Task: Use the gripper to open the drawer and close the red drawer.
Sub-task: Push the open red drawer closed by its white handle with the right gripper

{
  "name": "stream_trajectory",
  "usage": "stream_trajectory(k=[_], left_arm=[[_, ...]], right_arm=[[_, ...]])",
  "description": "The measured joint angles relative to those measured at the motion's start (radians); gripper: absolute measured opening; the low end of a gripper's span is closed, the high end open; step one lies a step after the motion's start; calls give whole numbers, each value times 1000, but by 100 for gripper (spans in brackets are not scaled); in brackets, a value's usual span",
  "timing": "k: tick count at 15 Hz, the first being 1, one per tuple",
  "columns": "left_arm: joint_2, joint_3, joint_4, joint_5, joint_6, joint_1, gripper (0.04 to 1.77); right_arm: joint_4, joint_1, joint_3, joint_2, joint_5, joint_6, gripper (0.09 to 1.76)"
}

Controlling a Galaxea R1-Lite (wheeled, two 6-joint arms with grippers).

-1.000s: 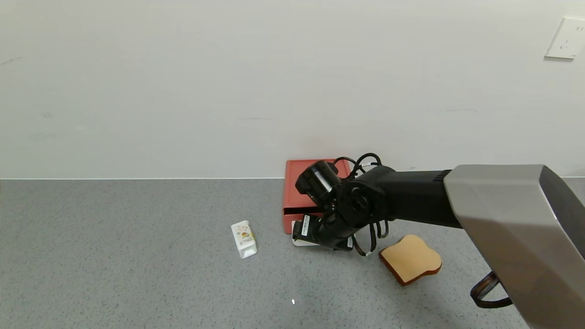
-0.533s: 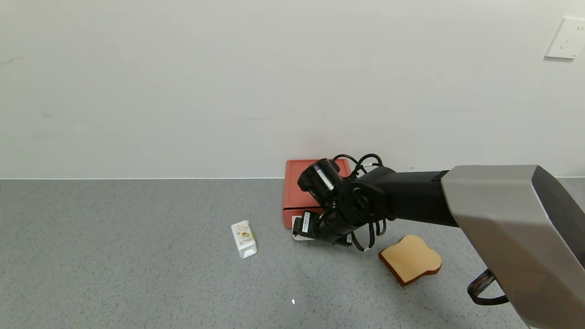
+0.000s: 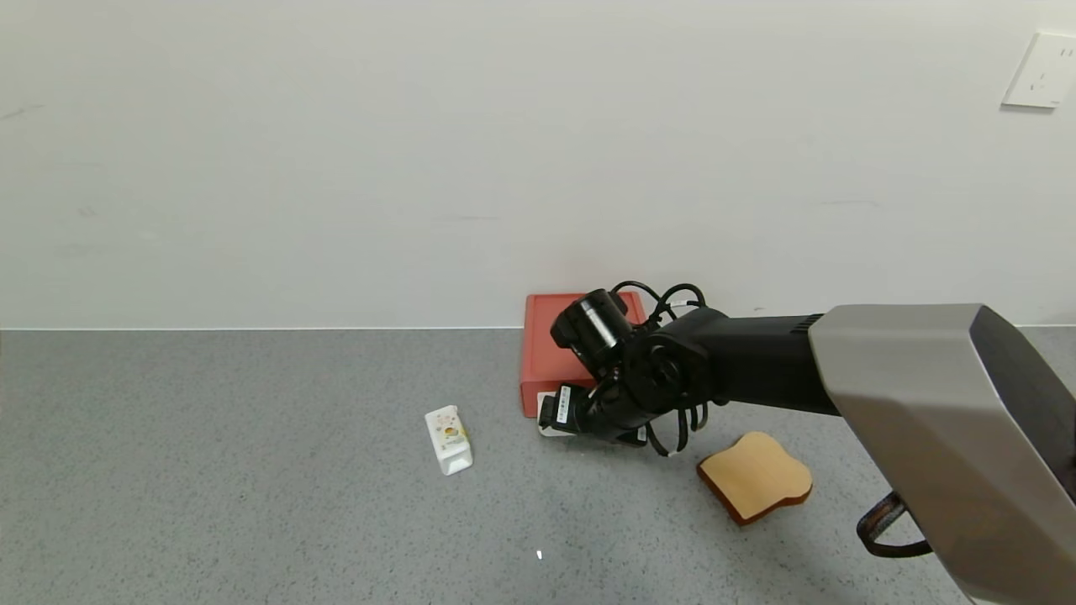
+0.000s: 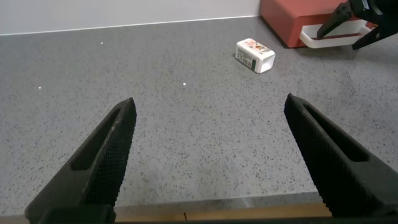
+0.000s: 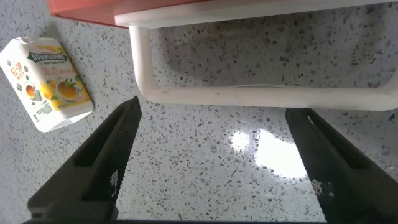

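Grey speckled bench [image 3: 252, 504] is carrying everything; nearest, the left hand [image 4: 211, 162] is hanging open and empty, well apart from the work. Farther on, the right hand [image 3: 559, 416] is sitting open, holding nothing, its fingers [image 5: 106, 168] just short of the white handle [image 5: 261, 93], whose long bar is lying crosswise between them; the red drawer [image 3: 551, 361] is lying directly beyond, against the wall [image 3: 336, 168].

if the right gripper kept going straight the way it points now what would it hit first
Most likely the white loop handle of the red drawer. The right gripper has open jaws, and in its wrist view the handle's bar lies just ahead across the gap. Depth is unclear.
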Motion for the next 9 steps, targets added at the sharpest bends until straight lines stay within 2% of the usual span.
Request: stream_trajectory(k=[5, 9], left_arm=[[0, 0, 0, 0, 0, 0, 172], [0, 0, 0, 0, 0, 0, 172]], right_arm=[[11, -1, 0, 2, 0, -2, 171], [42, 12, 21, -31, -14, -57, 171]])
